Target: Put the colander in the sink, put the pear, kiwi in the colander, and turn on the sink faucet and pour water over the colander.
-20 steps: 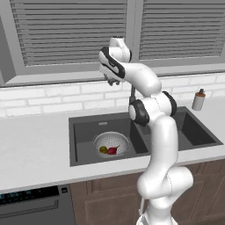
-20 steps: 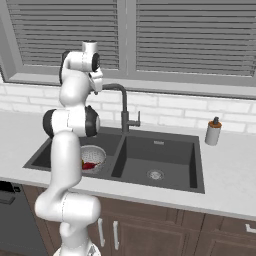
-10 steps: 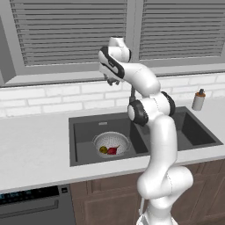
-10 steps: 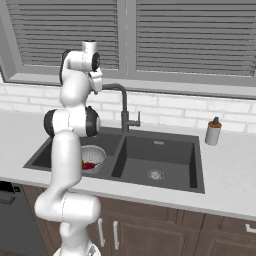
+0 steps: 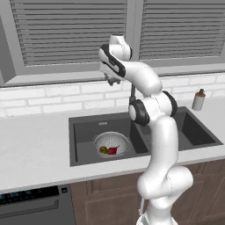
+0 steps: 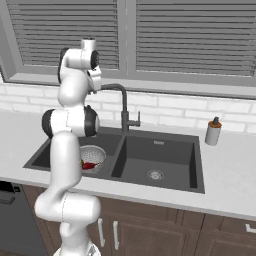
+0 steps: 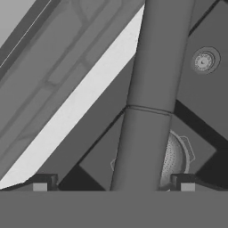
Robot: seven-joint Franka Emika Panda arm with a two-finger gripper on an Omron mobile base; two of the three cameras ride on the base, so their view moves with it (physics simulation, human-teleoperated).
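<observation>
Watching the colander: the colander (image 5: 111, 144) sat in the smaller basin of the sink (image 5: 83, 132), with the pear (image 5: 112, 150) and the kiwi (image 5: 103, 150) lying side by side inside it, so both loading steps looked finished.

Step in hand: turning on the sink faucet (image 6: 123, 107); no water stream showed anywhere, so I judged it not yet opened.

Faucet: its dark spout (image 7: 151, 98) ran straight up the middle of the hand view, passing between the two fingertips, with the colander's rim (image 7: 176, 158) peeking out beside it far below.

Claw: the claw (image 7: 113, 186) stood wide apart, one fingertip (image 7: 40, 181) on either side of the spout and neither seeming to touch it; nothing was held.

Arm: the arm reached high above the sink, near the top of the gooseneck, just in front of the window sill.

Doing it well: the small side lever (image 6: 137, 119) sat low by the faucet's stem, well below the claw, so I reckoned the hand needed to drop down and push there rather than squeeze the spout.

Aim: the spout's end should sit over the colander's basin, else the stream would miss the fruit.

Bystander: the soap bottle (image 6: 213, 131) stood on the counter, well clear of all this.
</observation>
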